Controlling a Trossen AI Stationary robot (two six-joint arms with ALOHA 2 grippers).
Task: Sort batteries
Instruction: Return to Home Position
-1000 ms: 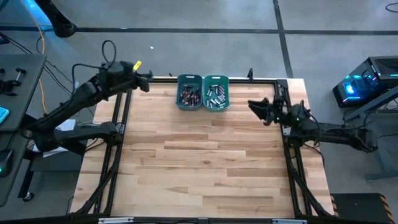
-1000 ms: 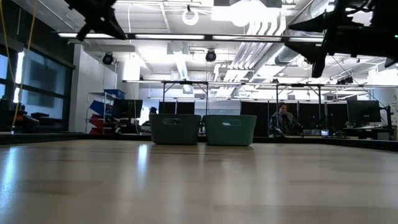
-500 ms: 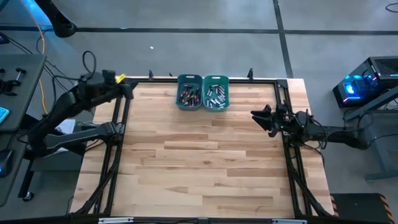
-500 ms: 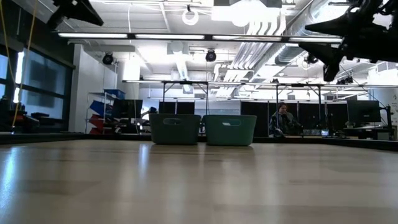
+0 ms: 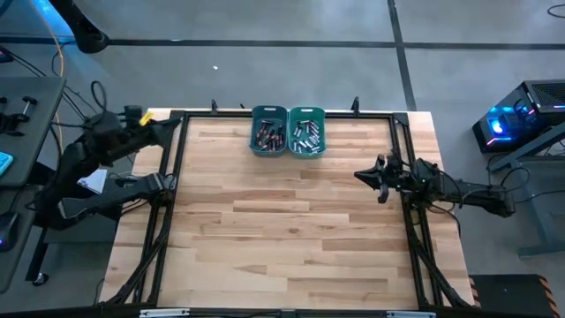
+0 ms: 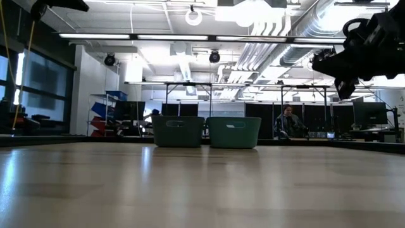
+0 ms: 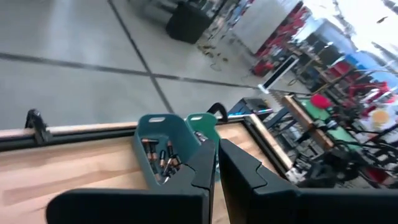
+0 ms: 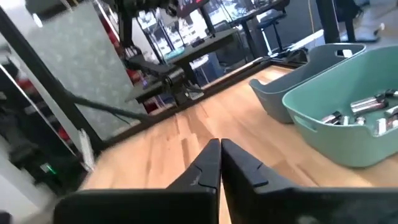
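Two teal bins stand side by side at the table's far edge. The left bin (image 5: 269,130) holds dark batteries (image 7: 163,158) with copper marks. The right bin (image 5: 306,130) holds silvery batteries (image 8: 367,111). My left gripper (image 5: 174,126) is shut and empty, raised over the table's far left corner, left of the bins. My right gripper (image 5: 360,175) is shut and empty, above the table near its right edge, nearer than the bins. In the wrist views the left fingers (image 7: 216,155) and the right fingers (image 8: 219,155) close on nothing.
Black frame rails (image 5: 168,203) run along the table's left and right sides. The bare wooden top (image 5: 282,230) stretches from the bins toward the near edge. A person (image 6: 288,121) sits at a desk in the room far behind the table.
My right gripper has shut on nothing, sunk lower and drawn a little toward the table's near edge. My left gripper, still shut, has pulled back toward the table's left edge, away from the bins, and rolled somewhat. The bins and batteries have not moved.
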